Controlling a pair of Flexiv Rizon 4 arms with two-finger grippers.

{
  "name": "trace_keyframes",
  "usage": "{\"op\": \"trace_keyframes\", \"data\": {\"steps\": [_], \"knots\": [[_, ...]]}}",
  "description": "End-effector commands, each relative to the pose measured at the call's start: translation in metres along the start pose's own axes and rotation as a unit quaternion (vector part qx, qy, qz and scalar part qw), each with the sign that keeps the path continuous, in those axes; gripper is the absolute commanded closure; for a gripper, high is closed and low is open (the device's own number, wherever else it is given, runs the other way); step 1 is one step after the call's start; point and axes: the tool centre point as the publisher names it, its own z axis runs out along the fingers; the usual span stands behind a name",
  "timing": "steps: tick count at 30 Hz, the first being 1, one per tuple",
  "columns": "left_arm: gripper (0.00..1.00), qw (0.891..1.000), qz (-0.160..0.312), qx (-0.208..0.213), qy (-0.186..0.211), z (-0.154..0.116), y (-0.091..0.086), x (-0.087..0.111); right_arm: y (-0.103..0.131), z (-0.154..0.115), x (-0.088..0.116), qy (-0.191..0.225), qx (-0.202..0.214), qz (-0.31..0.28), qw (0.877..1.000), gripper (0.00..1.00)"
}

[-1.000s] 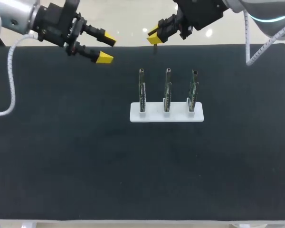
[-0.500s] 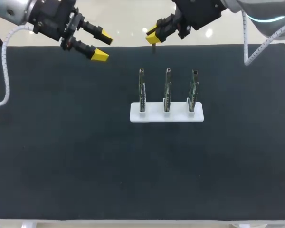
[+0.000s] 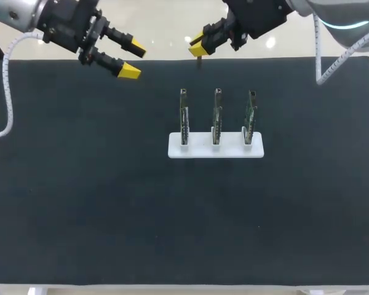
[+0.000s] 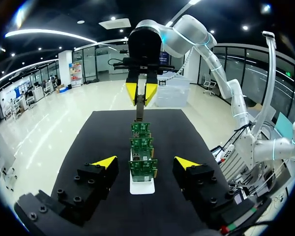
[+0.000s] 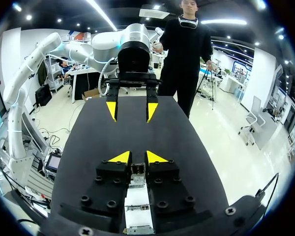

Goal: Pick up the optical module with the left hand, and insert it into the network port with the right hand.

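The optical module (image 3: pixel 200 62) is a small dark piece hanging from my right gripper (image 3: pixel 198 45), which is shut on it above the mat's far edge, behind the boards. In the right wrist view the module (image 5: pixel 137 172) sits pinched between that gripper's (image 5: pixel 137 157) fingers. Three green circuit boards (image 3: pixel 216 117) with network ports stand upright in a white holder (image 3: pixel 197 149) at mid-table. My left gripper (image 3: pixel 134 60) hovers open and empty at the far left. From the left wrist its gripper (image 4: pixel 146 162) faces the row of boards (image 4: pixel 143 166), with the right gripper (image 4: pixel 141 92) and module (image 4: pixel 138 112) beyond.
A black mat (image 3: pixel 80 196) covers the table. The white holder (image 5: pixel 137 204) lies under my right gripper, and the open left gripper (image 5: pixel 131 109) faces it across the mat.
My left gripper drew back a little to the left and away, still open. The right gripper and the module have not moved.
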Motion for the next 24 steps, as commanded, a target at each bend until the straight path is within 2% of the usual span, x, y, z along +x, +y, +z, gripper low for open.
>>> {"op": "trace_keyframes", "data": {"steps": [1, 14, 24], "knots": [[0.00, 1.000, -0.001, 0.001, 0.002, 0.000, 0.001, 0.000, -0.003, -0.003, 0.007, -0.003, -0.005, -0.008, 1.000, 1.00], [0.00, 1.000, -0.001, 0.001, 0.002, 0.000, 0.001, 0.000, -0.008, -0.044, 0.055, -0.004, -0.044, -0.038, 0.998, 1.00], [0.00, 1.000, -0.001, 0.001, 0.002, 0.000, 0.001, 0.000, -0.010, -0.057, 0.086, 0.000, -0.062, -0.034, 0.997, 1.00]]}}
